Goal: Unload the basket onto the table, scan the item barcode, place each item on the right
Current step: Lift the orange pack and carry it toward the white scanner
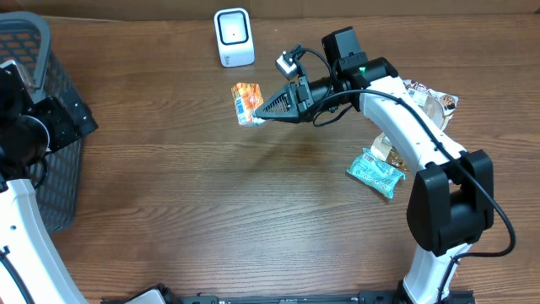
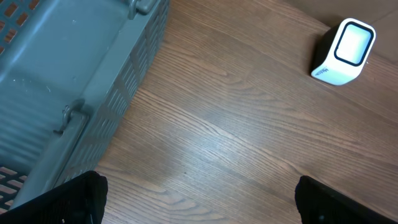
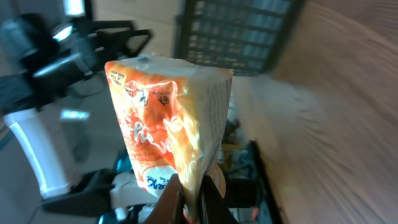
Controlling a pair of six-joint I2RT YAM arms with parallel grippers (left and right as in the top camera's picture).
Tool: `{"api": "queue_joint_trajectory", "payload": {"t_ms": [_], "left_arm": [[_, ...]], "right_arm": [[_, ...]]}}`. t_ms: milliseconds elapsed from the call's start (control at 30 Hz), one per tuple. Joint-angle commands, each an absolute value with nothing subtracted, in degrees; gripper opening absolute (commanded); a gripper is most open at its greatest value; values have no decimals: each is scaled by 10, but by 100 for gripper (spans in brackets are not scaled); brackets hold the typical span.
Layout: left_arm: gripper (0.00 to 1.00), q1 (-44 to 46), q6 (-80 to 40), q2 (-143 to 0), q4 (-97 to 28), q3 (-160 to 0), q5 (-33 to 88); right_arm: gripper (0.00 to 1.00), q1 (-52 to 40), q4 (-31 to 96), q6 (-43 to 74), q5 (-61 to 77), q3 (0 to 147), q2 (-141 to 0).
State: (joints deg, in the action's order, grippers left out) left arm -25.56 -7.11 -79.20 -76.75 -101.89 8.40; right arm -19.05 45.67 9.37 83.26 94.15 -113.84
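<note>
The wooden table bears a grey basket at its left edge. Beside the basket hangs the left gripper, fingers spread wide with nothing between them. The right gripper is pinched tight on an orange snack packet, which sits near the white barcode scanner but not touching it.

A grey basket is seen at the left of the wooden table, while a teal packet and a brown-and-white packet are laid at the right.
</note>
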Motion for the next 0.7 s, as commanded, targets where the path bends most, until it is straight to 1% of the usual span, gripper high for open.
{"api": "queue_joint_trajectory", "payload": {"t_ms": [0,200,600,667], "left_arm": [[100,-258,-73,-794,-767,-1024,90],[100,-258,-73,-794,-767,-1024,90],[100,-258,-73,-794,-767,-1024,89],[100,-258,-73,-794,-767,-1024,89]], "right_arm": [[4,-188,445,105,899,943,-1135],[4,-175,414,181,899,943,-1135],[4,-157,411,176,899,943,-1135],[4,-157,412,175,882,944,-1135]]}}
